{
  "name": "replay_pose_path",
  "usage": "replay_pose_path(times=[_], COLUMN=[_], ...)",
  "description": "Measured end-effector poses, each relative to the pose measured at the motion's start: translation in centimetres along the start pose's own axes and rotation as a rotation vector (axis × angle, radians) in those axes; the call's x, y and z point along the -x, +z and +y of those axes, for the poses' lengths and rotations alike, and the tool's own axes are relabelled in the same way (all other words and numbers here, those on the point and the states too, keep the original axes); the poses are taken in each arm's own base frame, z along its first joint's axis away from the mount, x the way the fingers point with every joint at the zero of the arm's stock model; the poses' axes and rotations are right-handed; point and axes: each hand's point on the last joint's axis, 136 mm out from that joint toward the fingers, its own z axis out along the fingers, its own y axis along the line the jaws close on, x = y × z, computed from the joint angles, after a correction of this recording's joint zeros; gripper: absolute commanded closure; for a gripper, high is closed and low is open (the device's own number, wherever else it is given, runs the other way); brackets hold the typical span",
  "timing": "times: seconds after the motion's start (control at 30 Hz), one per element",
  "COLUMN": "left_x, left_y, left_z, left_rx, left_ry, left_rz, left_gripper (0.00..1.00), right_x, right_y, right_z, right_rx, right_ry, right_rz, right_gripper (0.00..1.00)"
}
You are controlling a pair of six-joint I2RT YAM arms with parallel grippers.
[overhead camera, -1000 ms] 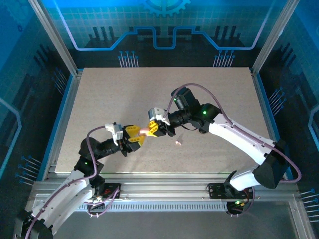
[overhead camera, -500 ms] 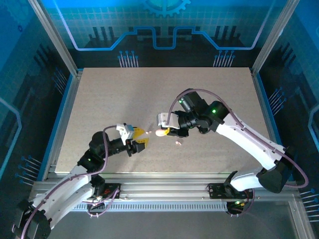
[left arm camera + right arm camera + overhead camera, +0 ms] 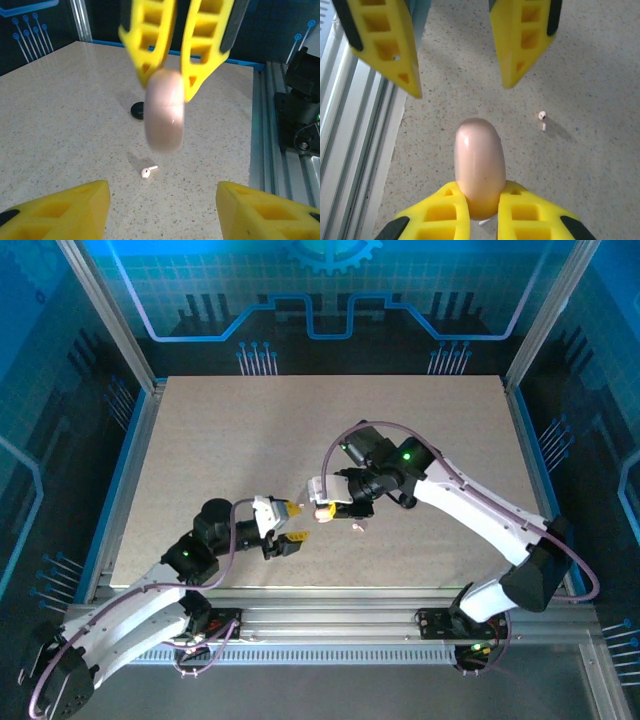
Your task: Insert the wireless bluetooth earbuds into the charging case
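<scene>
Right gripper [image 3: 322,508]: fingers closed on the rim of one whitish-pink charging case [image 3: 479,162]. The case is held edge-on and sits above the table [image 3: 220,440]. In the left wrist view it appears blurred.

Left gripper [image 3: 292,524]: fingers spread wide, nothing between them. From overhead it sits at 8 o'clock of the right gripper, close by but not touching. The two grippers face each other tip to tip, and the case points into the left gripper's open gap.

Earbuds counted: two. One whitish earbud [image 3: 358,527] lies on the bare table surface, stem flat, at 4 o'clock of the held case and near it in the overhead view. It is apart from both grippers. In the right wrist view it lies at 6 o'clock of the case, mostly hidden by it.

Other items: one black disc [image 3: 136,110] on the table, seen from the left wrist at 9 o'clock of the case. Its right edge is hidden behind the case, and it is too small to identify further.

Obstruction: from the left wrist camera, the held case and the right fingers [image 3: 202,55] hang between the left gripper and the far table.
</scene>
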Motion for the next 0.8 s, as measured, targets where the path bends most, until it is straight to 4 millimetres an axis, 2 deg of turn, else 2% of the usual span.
replay_pose_path(times=[0.27, 0.47, 0.6, 0.8], left_x=[-0.2, 0.0, -0.1, -0.1], left_y=[0.1, 0.1, 0.1, 0.2], left_z=[-0.2, -0.2, -0.2, -0.2], left_rx=[-0.006, -0.005, -0.007, -0.008], left_ry=[0.026, 0.028, 0.026, 0.02], left_rz=[0.016, 0.012, 0.016, 0.015], left_gripper=[0.4, 0.49, 0.58, 0.54], right_x=[2.4, 3.5, 3.8, 3.8], right_y=[0.8, 0.9, 1.0, 1.6], right_z=[0.9, 1.1, 1.0, 0.9], right_rx=[0.052, 0.062, 0.06, 0.067], right_ry=[-0.04, -0.061, -0.067, -0.068], right_rz=[-0.094, -0.134, -0.146, -0.147], right_gripper=[0.92, 0.93, 0.93, 0.94])
